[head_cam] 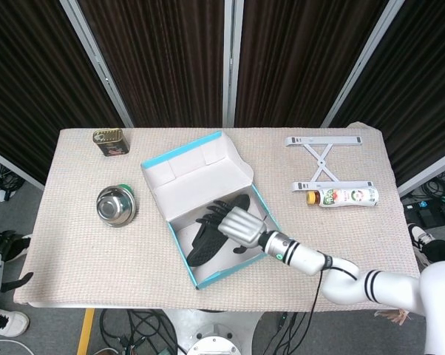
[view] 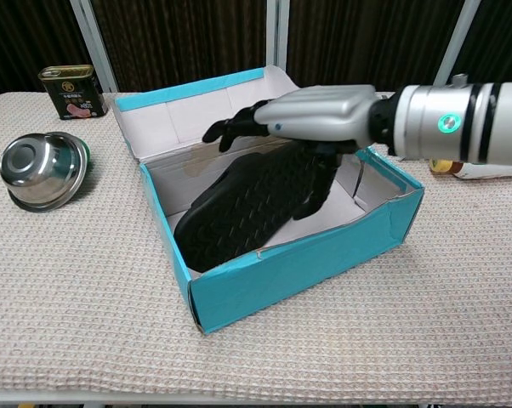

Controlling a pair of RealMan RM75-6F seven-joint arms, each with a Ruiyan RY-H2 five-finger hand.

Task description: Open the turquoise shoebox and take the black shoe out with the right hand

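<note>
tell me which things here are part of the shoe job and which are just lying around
Part of the job: shoebox, black shoe, right hand reaching in over the shoe.
Lying about: tin can, metal bowl, bottle, white stand.

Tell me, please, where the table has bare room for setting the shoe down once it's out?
Bare cloth lies in front of the shoebox along the near edge, and between box and bottle. The far right is crowded by the white stand; bowl and tin occupy the left.

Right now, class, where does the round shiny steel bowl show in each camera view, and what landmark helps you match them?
Head view: the steel bowl sits left of centre.
Chest view: it lies at the left edge, upper half.
Shared landmark: the open turquoise shoebox lies to its right in both views.
</note>
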